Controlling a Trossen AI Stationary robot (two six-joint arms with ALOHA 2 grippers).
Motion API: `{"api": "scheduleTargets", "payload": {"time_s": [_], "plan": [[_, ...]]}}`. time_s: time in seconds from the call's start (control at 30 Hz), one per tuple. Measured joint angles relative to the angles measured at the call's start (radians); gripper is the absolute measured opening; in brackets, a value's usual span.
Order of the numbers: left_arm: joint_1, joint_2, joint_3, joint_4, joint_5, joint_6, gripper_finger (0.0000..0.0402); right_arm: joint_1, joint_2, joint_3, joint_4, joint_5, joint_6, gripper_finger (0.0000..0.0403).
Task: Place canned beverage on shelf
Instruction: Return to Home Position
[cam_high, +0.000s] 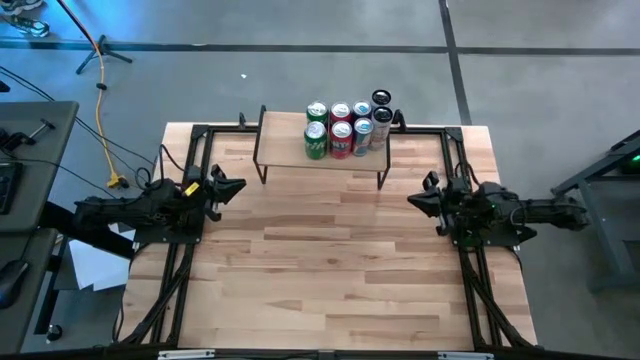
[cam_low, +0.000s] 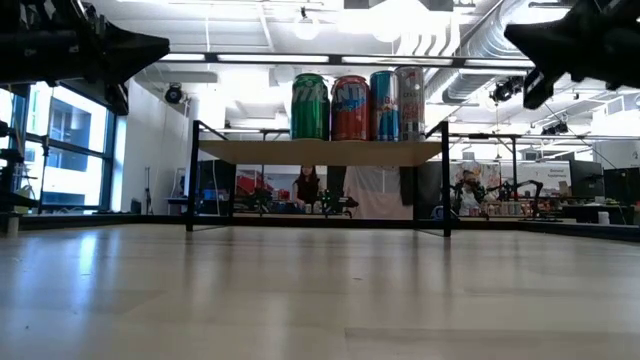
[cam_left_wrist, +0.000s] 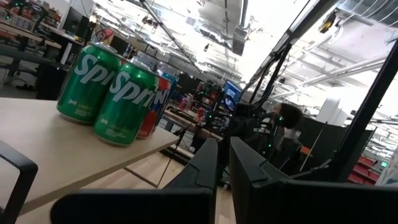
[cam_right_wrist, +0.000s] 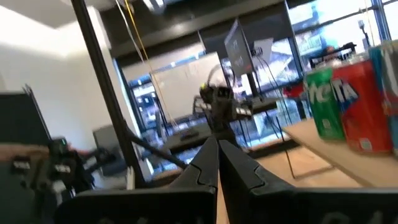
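The shelf (cam_high: 285, 150) stands at the upper centre of the high view, at the far edge of the tabletop (cam_high: 330, 270). It carries eight cans on its right half in two rows: two green cans (cam_high: 316, 140) leftmost, then two red cans (cam_high: 341, 140), two blue-and-silver cans (cam_high: 362, 135) and two dark-topped cans (cam_high: 381, 125) at the right end. The left gripper (cam_high: 238, 186) hovers at mid-left of the frame, its fingers (cam_left_wrist: 205, 168) almost together with only a thin slit between them and nothing held. The right gripper (cam_high: 412, 200) hovers at mid-right, fingers (cam_right_wrist: 208, 165) pressed together and empty, and both are well apart from the shelf.
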Motion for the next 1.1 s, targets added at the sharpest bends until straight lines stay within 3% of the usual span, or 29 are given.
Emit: {"api": "scheduleTargets", "payload": {"time_s": [0.3,0.47,0.53,1.1], "plan": [[0.000,0.000,0.000,-0.027,0.000,0.000,0.0003,0.000,-0.028,-0.001,-0.229,0.001,-0.077,0.0000],[-0.001,0.000,0.000,-0.146,0.000,0.000,0.0003,0.000,-0.028,-0.001,-0.376,0.001,-0.077,0.0000],[-0.004,0.000,0.000,-0.222,0.001,0.000,0.0003,0.000,-0.020,0.001,-0.383,-0.001,-0.079,0.0000],[-0.042,0.000,0.000,-0.220,0.042,0.000,0.0003,0.000,-0.108,-0.001,-0.336,0.000,-0.070,0.0000]]}}
